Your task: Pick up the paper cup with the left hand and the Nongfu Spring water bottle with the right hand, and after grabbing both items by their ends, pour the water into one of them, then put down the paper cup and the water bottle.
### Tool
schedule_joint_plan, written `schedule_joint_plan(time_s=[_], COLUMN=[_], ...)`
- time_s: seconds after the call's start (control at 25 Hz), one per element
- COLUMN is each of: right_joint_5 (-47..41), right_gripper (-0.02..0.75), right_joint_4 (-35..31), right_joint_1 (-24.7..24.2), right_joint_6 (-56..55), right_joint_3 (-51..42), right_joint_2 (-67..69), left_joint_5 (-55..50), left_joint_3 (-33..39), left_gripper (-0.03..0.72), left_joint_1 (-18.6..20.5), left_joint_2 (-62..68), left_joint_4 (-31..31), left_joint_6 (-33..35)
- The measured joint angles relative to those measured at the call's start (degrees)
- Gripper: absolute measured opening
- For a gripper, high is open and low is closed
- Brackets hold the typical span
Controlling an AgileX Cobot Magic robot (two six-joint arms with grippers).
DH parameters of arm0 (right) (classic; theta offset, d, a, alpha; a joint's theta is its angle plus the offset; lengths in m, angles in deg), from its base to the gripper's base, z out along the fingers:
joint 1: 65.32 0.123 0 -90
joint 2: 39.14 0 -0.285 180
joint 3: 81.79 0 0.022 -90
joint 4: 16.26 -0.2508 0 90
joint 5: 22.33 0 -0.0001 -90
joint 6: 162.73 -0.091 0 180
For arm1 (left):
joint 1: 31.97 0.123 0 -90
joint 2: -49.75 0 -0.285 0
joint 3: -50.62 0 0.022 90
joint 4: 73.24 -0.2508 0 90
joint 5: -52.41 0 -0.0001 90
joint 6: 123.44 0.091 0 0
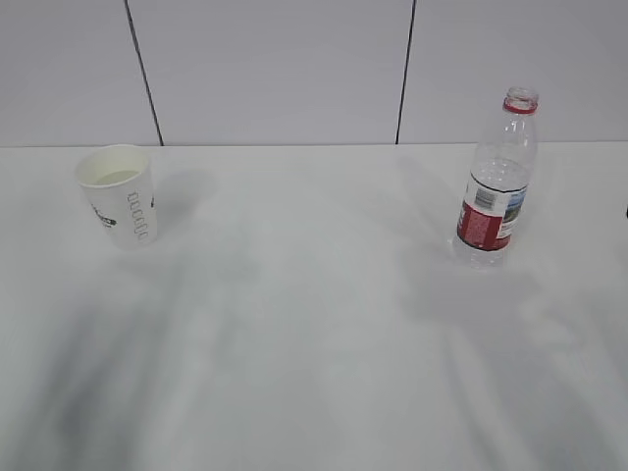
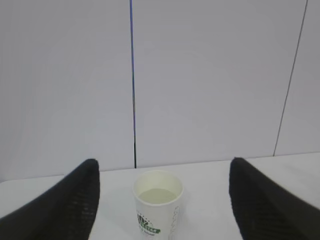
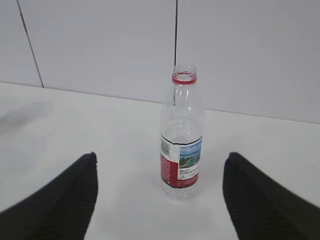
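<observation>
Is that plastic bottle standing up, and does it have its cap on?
The Nongfu Spring water bottle stands upright on the table, uncapped: its open mouth shows above the red neck ring in the right wrist view.

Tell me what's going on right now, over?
Both grippers open, empty. Left gripper faces paper cup; right gripper faces Nongfu Spring water bottle. Both standing upright, untouched. Nothing between.

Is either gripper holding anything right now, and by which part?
Nothing is held. The paper cup and water bottle stand free before open grippers.
</observation>
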Motion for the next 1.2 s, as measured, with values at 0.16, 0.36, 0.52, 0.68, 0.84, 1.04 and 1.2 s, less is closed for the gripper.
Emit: schedule_joint_plan(time_s=[0.16,0.36,0.52,0.68,0.84,1.04,1.2], right_joint_5=[-3.36,-7.17,-10.83,-13.66,-17.62,-21.52,-25.10], right_gripper=[0.586,0.586,0.585,0.585,0.585,0.585,0.585], right_joint_4=[0.00,0.00,-0.20,-0.87,-0.87,-0.87,-1.18], right_joint_1=[0.00,0.00,0.00,0.00,0.00,0.00,0.00], right_joint_6=[0.00,-0.02,-0.02,-0.02,-0.02,-0.02,-0.02], right_joint_3=[0.00,0.00,0.00,0.00,1.46,2.79,3.41], right_joint_2=[-2.75,-6.73,-9.71,-12.11,-13.24,-14.41,-15.33], left_joint_5=[-3.08,-4.48,-6.14,-12.40,-20.37,-29.52,-36.34], left_joint_3=[0.09,0.09,0.09,-3.03,-8.86,-13.24,-15.18], left_gripper=[0.591,0.588,0.587,0.587,0.587,0.580,0.573], left_joint_1=[0.00,0.00,0.00,0.00,0.00,0.00,0.00], left_joint_2=[-1.87,-3.15,-3.38,-4.51,-5.33,-5.37,-5.37], left_joint_4=[0.33,0.41,0.41,0.45,0.45,0.54,0.54], left_joint_6=[0.00,0.00,0.00,0.00,0.00,0.00,0.00])
